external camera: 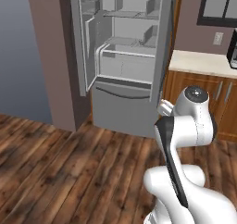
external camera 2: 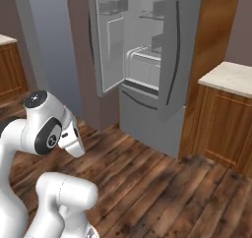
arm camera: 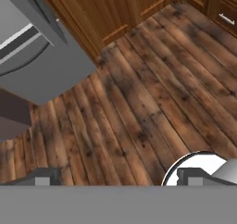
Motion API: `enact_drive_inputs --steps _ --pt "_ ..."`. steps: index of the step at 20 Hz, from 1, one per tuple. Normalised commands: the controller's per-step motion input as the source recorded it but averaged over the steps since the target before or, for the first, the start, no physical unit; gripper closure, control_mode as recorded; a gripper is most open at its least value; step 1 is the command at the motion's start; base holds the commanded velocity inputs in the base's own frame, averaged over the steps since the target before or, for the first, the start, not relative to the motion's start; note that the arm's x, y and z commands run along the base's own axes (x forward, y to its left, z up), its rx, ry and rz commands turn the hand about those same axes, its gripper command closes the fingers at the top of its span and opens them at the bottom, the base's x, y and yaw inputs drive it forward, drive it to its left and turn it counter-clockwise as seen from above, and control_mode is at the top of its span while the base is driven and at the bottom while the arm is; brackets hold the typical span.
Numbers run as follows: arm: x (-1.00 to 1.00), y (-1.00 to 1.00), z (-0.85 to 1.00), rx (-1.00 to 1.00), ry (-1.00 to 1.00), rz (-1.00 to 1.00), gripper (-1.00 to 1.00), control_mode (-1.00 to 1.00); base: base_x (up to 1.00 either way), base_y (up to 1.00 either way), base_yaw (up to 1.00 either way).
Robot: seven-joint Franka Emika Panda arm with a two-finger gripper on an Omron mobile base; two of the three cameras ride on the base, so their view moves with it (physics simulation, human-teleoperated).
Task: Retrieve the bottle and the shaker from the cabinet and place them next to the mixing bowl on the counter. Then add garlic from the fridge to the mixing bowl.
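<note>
The tall grey fridge (external camera: 124, 97) (external camera 2: 150, 120) stands ahead with its left door (external camera: 79, 38) (external camera 2: 107, 43) swung open, showing a pale grey interior with glass shelves and bins. I cannot make out garlic inside. My gripper (arm camera: 119, 177) is open, its fingertips (arm camera: 44, 177) wide apart with nothing between them, and it looks down at the wooden floor beside the fridge's grey base (arm camera: 41, 65). A stretch of the beige counter (external camera: 203, 61) (external camera 2: 231, 77) lies right of the fridge. The bottle, shaker, mixing bowl and wall cabinet are out of view.
Brown wooden cupboards (external camera: 217, 98) (external camera 2: 221, 129) (arm camera: 115, 10) stand under the counter, right of the fridge. A dark appliance (external camera: 233, 52) sits at the counter's far right under a window (external camera: 217, 5). A brown wall panel (external camera: 51, 56) flanks the fridge's left. Plank floor (external camera: 69, 163) stretches in front.
</note>
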Motion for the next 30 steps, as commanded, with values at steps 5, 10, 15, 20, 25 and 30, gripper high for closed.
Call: enact_drive_inputs --steps 5,10,15,20,25,30 --pt "0.00 0.00 0.00 0.00 0.00 0.00 -1.00 1.00 0.67 0.28 -0.10" --pt "0.00 0.00 0.00 0.00 0.00 0.00 -1.00 1.00 0.65 0.25 -0.10" --pt "0.00 0.00 0.00 0.00 0.00 0.00 -1.00 1.00 0.60 0.14 -0.09" --pt "0.00 0.00 0.00 0.00 0.00 0.00 -1.00 1.00 0.59 0.13 -0.09" --pt "0.00 0.00 0.00 0.00 0.00 0.00 -1.00 1.00 0.58 0.19 -0.09" --pt "0.00 0.00 0.00 0.00 0.00 0.00 -1.00 1.00 0.59 0.23 -0.08"
